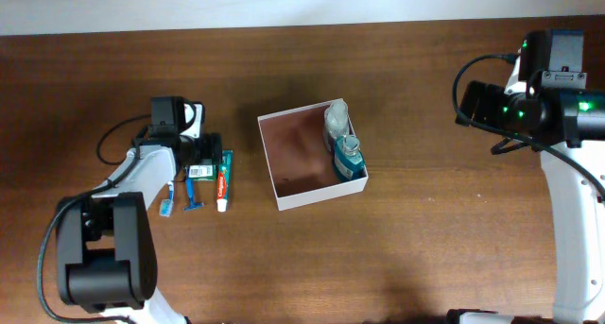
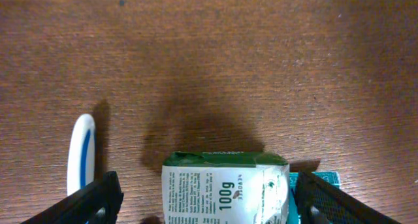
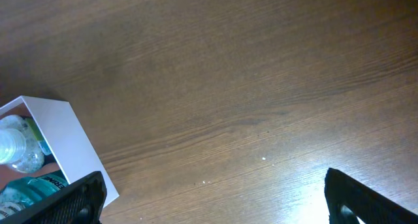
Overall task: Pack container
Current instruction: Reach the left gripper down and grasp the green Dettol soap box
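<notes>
The container (image 1: 293, 149), a white-walled box with a pinkish-brown floor, sits mid-table. It holds a clear bottle (image 1: 337, 121) and a teal mouthwash bottle (image 1: 347, 157) along its right wall. My left gripper (image 1: 196, 146) is open and low over the table left of the container. In the left wrist view its fingers (image 2: 209, 204) stand either side of a green-and-white 100g packet (image 2: 225, 188), with gaps on both sides. My right gripper (image 1: 471, 102) is open and empty right of the container. The right wrist view (image 3: 215, 198) shows only bare wood between its fingers.
A toothbrush (image 1: 168, 199), a blue razor (image 1: 194, 187) and a toothpaste tube (image 1: 224, 180) lie in a row by the left gripper. The toothbrush (image 2: 81, 152) and a teal edge (image 2: 323, 178) flank the packet. The container's corner (image 3: 72, 129) shows at lower left in the right wrist view.
</notes>
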Robot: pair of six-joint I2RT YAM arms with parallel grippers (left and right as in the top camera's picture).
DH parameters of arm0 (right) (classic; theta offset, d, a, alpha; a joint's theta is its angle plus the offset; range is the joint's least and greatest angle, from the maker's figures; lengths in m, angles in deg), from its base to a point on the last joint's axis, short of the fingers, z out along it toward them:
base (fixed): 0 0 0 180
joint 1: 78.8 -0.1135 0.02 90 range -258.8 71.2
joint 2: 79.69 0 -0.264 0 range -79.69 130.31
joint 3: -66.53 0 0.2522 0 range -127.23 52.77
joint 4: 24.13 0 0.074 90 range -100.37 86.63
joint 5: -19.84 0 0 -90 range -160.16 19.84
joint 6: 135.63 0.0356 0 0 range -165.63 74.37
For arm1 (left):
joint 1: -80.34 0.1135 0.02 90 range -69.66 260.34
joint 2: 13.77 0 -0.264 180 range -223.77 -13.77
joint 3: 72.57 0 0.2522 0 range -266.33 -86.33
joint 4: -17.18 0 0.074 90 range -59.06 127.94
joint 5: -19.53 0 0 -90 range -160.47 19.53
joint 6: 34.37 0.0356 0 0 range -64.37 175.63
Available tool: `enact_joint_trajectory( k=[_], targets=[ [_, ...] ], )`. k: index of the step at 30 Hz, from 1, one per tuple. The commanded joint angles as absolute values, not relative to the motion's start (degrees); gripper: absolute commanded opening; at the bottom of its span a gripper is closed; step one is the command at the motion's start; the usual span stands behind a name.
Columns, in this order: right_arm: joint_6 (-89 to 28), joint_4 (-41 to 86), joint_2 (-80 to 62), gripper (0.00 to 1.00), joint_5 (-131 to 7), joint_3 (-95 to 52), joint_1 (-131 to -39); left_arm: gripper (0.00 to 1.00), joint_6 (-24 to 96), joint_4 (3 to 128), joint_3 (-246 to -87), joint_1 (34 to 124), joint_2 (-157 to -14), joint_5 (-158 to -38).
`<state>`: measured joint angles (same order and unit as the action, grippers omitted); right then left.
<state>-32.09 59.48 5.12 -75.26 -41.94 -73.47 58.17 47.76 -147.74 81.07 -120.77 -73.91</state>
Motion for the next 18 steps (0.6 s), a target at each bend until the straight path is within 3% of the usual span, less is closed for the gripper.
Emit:
enact_joint_trajectory(
  k=[1,10,14,15,18],
  targets=[
    [-31.8,59.3,5.2,0.98,-75.5,-42.4,-73.1,0.84,58.5,47.5,-148.3,81.1,-122.5,-74.1],
    [-31.8,59.3,5.2,0.98,-75.5,-42.4,-73.1,0.79,58.5,47.5,-148.3,81.1,-122.8,-74.1],
    [-31.8,59.3,5.2,0.98,-75.5,-42.4,-73.1,0.68,58.5,47.6,-148.3,80.3,-122.8,-74.3],
    [-31.8,59.3,5.2,0.98,-75.5,-42.4,-73.1,0.59,58.5,47.4,-148.3,79.7,-122.8,-74.3],
    [-31.8,59.3,5.2,0.98,-75.5,-42.4,-73.1,0.45,58.5,46.8,-148.3,79.0,-122.8,-74.3]
  ],
)
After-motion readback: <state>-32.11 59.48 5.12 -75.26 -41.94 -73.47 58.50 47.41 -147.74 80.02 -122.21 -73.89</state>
